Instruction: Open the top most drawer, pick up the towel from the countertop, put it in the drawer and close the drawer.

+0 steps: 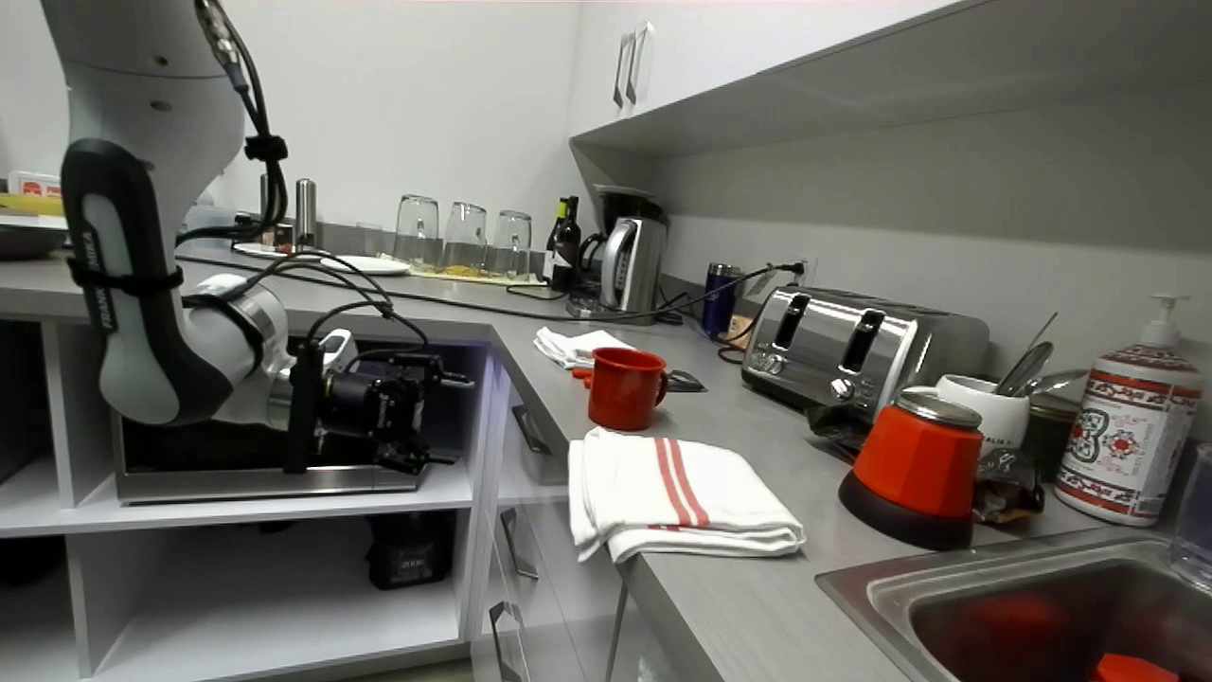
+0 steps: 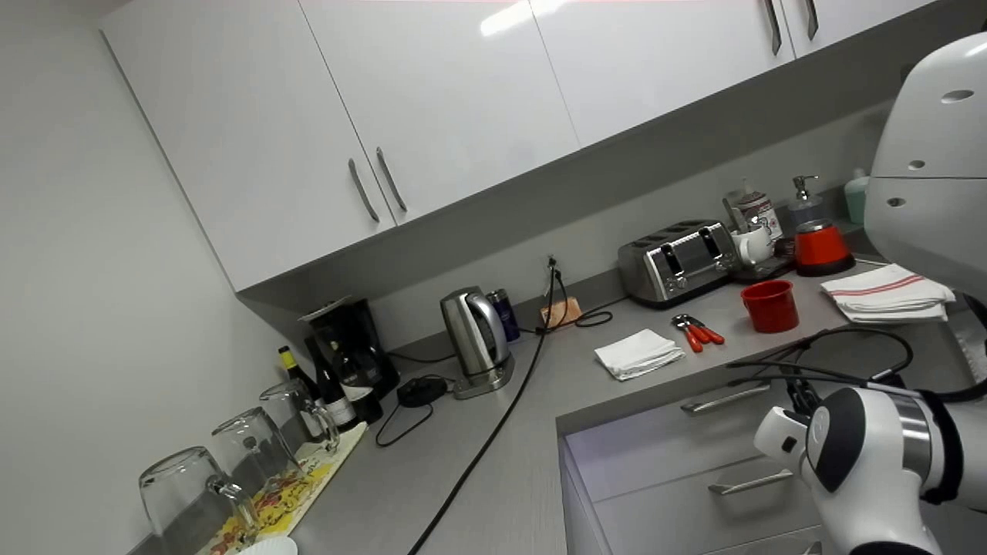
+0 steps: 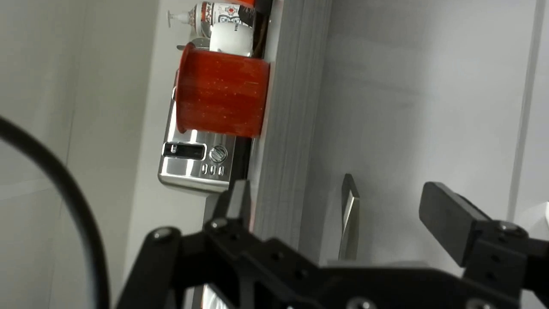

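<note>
The top most drawer (image 1: 517, 474) sits shut under the countertop (image 1: 701, 606); its pale front also shows in an exterior view (image 2: 640, 451) and fills the wrist view's right side (image 3: 386, 120). Its slim metal handle (image 3: 351, 219) lies between my fingers in the wrist view, seemingly some way ahead and not touched. My gripper (image 1: 454, 420) is open and empty, in front of the drawer and below countertop height; it also shows in the wrist view (image 3: 336, 197). The folded white towel with red stripes (image 1: 682, 493) lies on the countertop at its front edge, also seen in an exterior view (image 2: 887, 293).
A red mug (image 1: 627, 388) stands near the counter edge by the towel. A small white cloth (image 2: 638, 354) and red-handled tool (image 2: 698, 333) lie nearby. A toaster (image 1: 862, 350) stands behind, a sink (image 1: 881, 587) beyond the towel. A black cable (image 2: 493, 447) crosses the counter.
</note>
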Available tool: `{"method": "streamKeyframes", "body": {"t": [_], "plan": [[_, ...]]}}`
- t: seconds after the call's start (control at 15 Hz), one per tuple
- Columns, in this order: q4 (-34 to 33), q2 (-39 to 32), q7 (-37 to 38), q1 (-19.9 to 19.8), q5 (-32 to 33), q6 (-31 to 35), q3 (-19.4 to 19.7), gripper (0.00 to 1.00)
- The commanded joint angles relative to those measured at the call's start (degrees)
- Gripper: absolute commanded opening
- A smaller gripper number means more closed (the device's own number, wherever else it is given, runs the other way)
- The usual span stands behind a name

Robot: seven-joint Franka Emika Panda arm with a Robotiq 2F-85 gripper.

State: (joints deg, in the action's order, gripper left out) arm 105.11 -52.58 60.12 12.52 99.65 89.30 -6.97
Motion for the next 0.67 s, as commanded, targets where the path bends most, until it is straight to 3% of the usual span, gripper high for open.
{"method": "streamKeyframes", "body": {"t": [0.0,0.6], "plan": [[-5.71,-5.42,2.11,0.92,2.99,-2.81,0.46,1.0],[-18.13,-13.97,5.45,-0.1,5.78,-1.57,1.73,1.0]]}}
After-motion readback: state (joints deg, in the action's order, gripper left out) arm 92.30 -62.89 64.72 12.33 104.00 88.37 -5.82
